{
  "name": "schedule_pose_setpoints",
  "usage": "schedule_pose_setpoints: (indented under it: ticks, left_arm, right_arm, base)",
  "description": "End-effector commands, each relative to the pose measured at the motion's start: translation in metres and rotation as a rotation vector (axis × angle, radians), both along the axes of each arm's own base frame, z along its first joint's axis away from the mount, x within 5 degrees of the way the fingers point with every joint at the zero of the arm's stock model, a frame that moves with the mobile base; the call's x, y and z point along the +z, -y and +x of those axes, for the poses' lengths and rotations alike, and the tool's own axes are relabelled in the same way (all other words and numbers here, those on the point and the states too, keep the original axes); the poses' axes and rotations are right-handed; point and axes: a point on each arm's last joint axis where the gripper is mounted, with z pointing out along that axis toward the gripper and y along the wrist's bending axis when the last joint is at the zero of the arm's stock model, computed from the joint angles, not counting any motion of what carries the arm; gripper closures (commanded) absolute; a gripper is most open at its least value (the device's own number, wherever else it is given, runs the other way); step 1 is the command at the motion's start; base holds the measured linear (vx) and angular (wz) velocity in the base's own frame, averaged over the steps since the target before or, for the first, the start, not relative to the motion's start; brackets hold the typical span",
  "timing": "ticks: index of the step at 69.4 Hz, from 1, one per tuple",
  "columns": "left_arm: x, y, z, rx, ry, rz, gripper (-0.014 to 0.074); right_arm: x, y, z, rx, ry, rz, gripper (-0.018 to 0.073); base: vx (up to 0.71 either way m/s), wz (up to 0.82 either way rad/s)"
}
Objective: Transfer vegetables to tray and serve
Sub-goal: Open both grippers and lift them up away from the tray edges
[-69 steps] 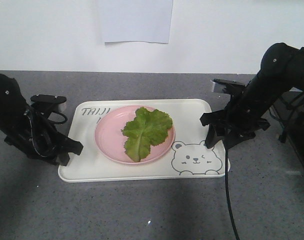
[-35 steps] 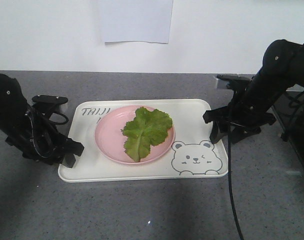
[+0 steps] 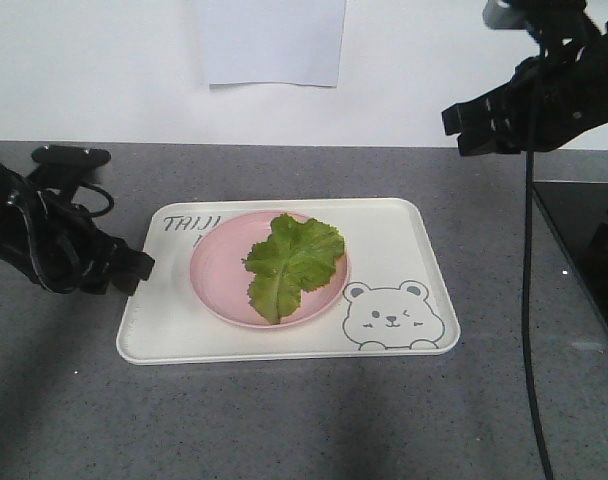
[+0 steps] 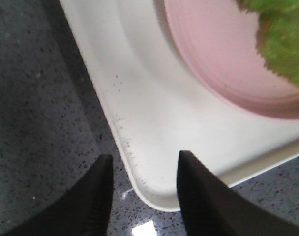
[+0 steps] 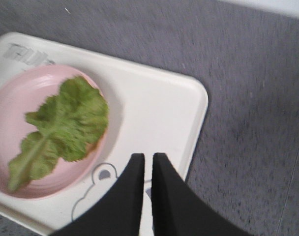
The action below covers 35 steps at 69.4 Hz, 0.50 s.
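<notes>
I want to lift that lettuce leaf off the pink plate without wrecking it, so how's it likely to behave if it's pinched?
The lettuce leaf looks thin and ruffled, so it would probably flop and droop from a pinch. Its pale rib seems the stiffest part, likely the safest grip. It looks very light and lies loose on the plate, so a push may just slide it.

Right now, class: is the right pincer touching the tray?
Apart. The front-facing view shows the right pincer raised well above the tray, with wall and countertop visible between them.
</notes>
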Motion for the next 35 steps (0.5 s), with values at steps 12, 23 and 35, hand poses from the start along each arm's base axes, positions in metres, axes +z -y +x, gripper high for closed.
schedule_pose_setpoints:
  ticks: [12,23,35]
  left_arm:
    - [0.098,-0.01,-0.042,0.025,0.47,-0.106,0.0552]
    - [0.141,-0.02,-0.086,0.008,0.686,-0.126,0.0604]
    - [0.152,-0.03,-0.13,-0.019,0.832,-0.109,0.0603]
  right_arm:
    - [0.066,0.002,-0.067,0.071,0.342,0.068,0.0567]
    - [0.048,0.012,-0.114,0.068,0.487,0.024,0.0565]
    - [0.006,0.024,-0.171,0.027,0.572,-0.009,0.0565]
  base:
    - [0.0,0.0]
    - [0.0,0.0]
    - [0.0,0.0]
